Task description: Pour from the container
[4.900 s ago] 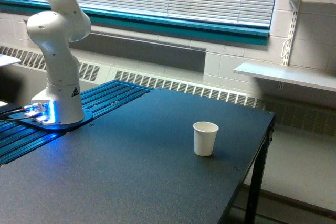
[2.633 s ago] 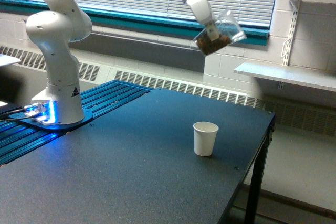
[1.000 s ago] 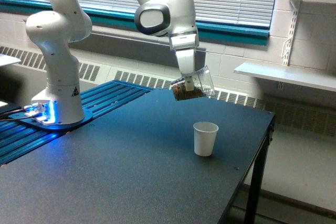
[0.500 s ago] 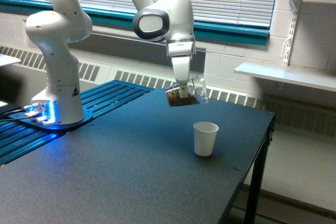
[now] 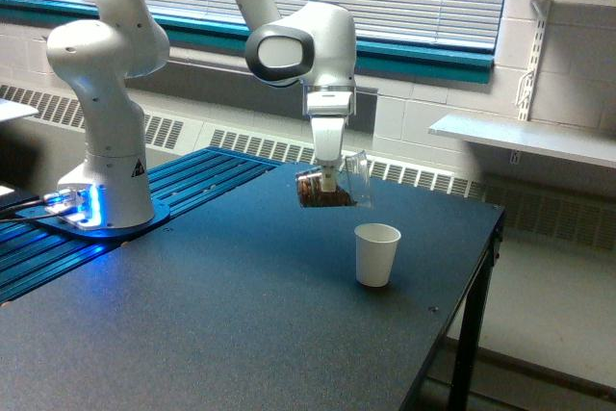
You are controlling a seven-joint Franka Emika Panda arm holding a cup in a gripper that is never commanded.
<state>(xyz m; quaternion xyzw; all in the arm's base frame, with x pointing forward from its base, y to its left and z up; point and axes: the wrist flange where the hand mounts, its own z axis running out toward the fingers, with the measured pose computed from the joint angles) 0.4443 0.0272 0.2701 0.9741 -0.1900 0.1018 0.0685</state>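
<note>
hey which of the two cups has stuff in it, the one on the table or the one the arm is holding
The clear plastic cup held in the tool: brown granules show through its wall, and it hangs tilted above the table. The white paper cup stands upright on the table; its contents cannot be seen.

The white robot arm (image 5: 106, 93) runs out of the picture's top edge, so its upper links are unseen. The end effector's (image 5: 329, 180) fingertips are too small and blurred against the small clear plastic cup (image 5: 332, 187) to make out. The dark speckled worktop (image 5: 241, 315) is cut off at the bottom edge.
</note>
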